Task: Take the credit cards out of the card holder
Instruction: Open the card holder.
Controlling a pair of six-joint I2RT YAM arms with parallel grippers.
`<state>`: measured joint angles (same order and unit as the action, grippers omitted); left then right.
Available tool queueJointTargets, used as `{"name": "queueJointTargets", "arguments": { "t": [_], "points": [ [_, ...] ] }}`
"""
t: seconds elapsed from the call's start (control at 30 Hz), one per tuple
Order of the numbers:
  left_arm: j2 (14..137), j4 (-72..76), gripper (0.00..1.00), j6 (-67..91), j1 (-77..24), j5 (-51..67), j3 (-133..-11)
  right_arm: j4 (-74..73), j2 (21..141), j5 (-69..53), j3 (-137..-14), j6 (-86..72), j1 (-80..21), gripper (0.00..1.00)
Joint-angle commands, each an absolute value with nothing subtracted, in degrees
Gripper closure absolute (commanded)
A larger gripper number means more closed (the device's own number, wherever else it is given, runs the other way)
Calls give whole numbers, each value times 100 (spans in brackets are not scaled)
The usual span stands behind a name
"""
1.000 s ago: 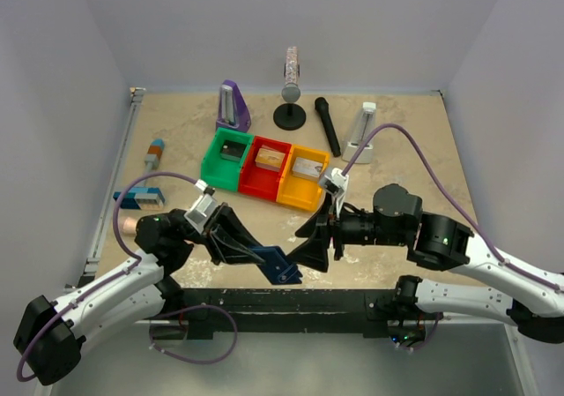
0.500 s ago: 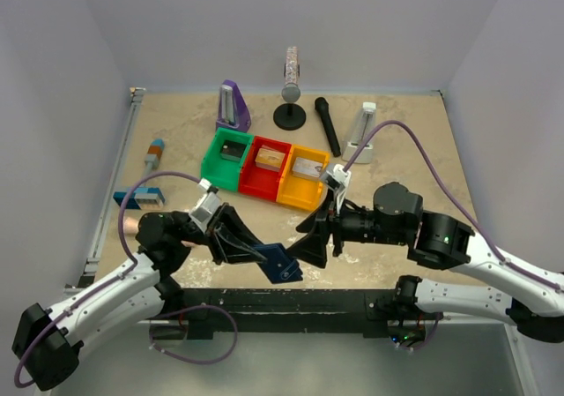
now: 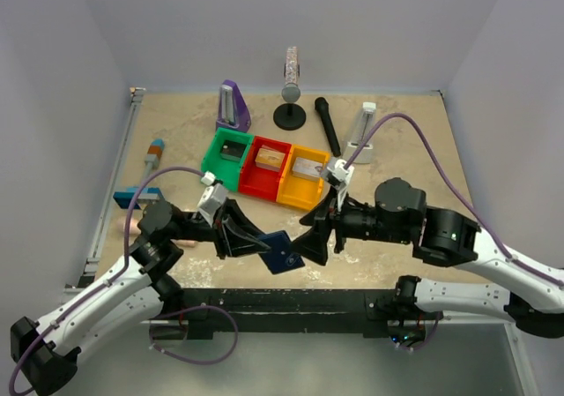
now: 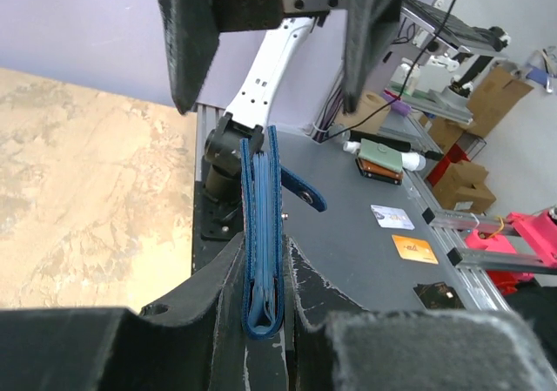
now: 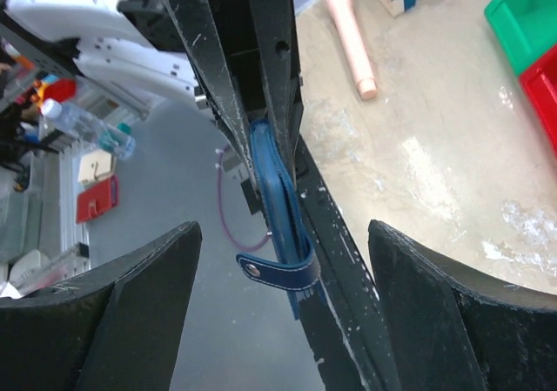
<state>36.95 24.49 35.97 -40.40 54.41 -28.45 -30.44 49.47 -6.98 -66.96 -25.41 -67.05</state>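
Two arms meet tip to tip high over the near part of the table [image 3: 181, 131]. Far L: a blue-and-white block [image 3: 130, 198] lies by the L edge, w/ a small tube [image 3: 154, 153] behind it & a pink cylinder [image 5: 352, 38] nearer the front.

L gripper [image 3: 263, 248] is clamped on the card holder [image 3: 282, 255] & holds it off the table, near the front edge at approx centre. In L wrist view the holder stands on edge, folded shut, w/ its lower end pinched betw the two pads [image 4: 222, 295]. Its snap strap [image 4: 300, 191] hangs loose to one side. Cards: two visible in L wrist view, lying on the grey surface beyond the table.

Just R of it, R gripper [image 3: 310, 242] faces the holder w/ jaws spread wide & nothing in them. In R wrist view one finger stands on each side of the holder, both apart from it.

Further back on the table, L to R:
- purple wedge-shaped object [image 3: 232, 105]
- green bin [image 3: 211, 162], red bin [image 3: 256, 183] & yellow bin [image 3: 295, 198], touching in a row, each w/ a block inside
- mic-like item on a round black stand [image 3: 290, 114]
- black microphone [image 3: 328, 124], lying flat
- white upright holder [image 3: 364, 131]
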Motion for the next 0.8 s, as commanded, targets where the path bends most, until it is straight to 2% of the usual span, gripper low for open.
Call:
{"name": "queueJointTargets", "arguments": {
  "t": [0.0, 0.3, 0.43, 0.6, 0.77],
  "points": [
    [3683, 2022, 100, 3384, -4034, 5151, -3216, -3541, 5378, -668, -7145, -2189, -6890, 18],
    [3569, 1898, 100, 3366, -4052, 5150, -3331, -4306, 5967, -159, -7506, -2232, -6935, 23],
    [3489, 1881, 100, 3270, -4052, 5247, -3313, -4219, 5793, -71, -7287, -2303, -6926, 26],
    [3463, 2030, 100, 3261, -4052, 5440, -3234, -4114, 5450, -18, -7058, -2276, -6926, 33],
    [3507, 2504, 100, 3471, -4060, 5651, -3103, -3947, 5195, -87, -6865, -2285, -6882, 44]
  ]
}}
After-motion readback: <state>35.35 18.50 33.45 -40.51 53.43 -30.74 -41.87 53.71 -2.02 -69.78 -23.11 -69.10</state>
